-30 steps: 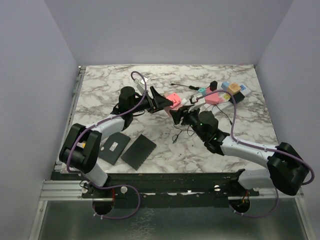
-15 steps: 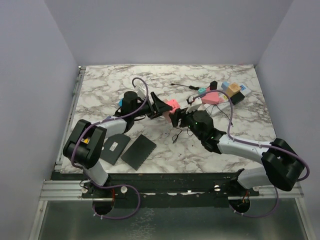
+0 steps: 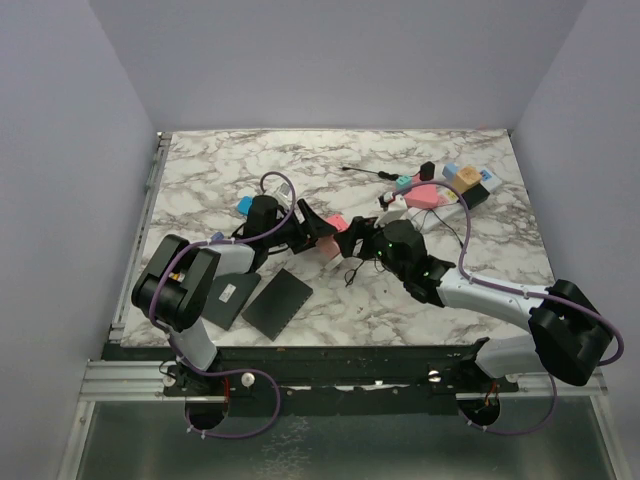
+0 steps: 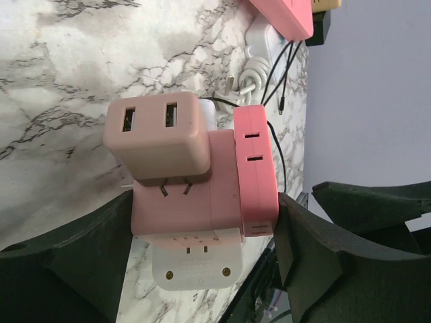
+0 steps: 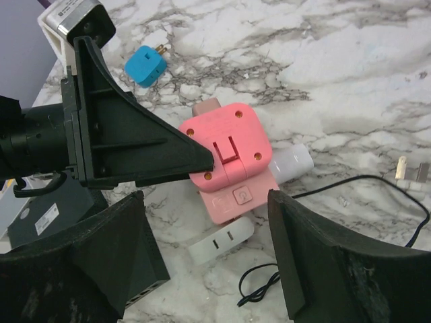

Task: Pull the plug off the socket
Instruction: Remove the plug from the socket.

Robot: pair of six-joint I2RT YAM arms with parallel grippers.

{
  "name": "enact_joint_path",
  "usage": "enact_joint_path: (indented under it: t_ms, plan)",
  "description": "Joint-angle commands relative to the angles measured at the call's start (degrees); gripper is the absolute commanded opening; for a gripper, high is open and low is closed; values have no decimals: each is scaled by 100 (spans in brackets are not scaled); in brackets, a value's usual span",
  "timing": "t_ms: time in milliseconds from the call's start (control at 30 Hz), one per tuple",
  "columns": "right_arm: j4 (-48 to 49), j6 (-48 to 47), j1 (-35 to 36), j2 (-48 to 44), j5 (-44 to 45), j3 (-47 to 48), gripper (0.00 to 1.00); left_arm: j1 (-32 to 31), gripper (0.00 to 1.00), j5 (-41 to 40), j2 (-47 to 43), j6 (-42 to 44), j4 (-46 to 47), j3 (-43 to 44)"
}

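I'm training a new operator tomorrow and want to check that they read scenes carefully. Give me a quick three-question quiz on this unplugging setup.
1. True or false: the left gripper is clamped on the pink adapter block.
2. The loose plug lying apart on the marble table is: A blue, B green, C yellow.
3. How many USB ports show on the pale charger seated on that block?
Key: 1 true; 2 A; 3 two.
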Motion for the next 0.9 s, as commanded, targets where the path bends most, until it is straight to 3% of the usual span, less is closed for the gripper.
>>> enact_joint_path:
  t_ms: [0,233,867]
  plan:
    - [-760,848,111,-71,-105,188,78,-14,39,-346,-196,-84,349,-150]
    - [-1322,1223,434,98,94,338,76,-17,38,-440,-297,-95,384,-188]
    - [-1339,1204,561,1502,477,994,63,87,36,-348,-384,-104,393,-134]
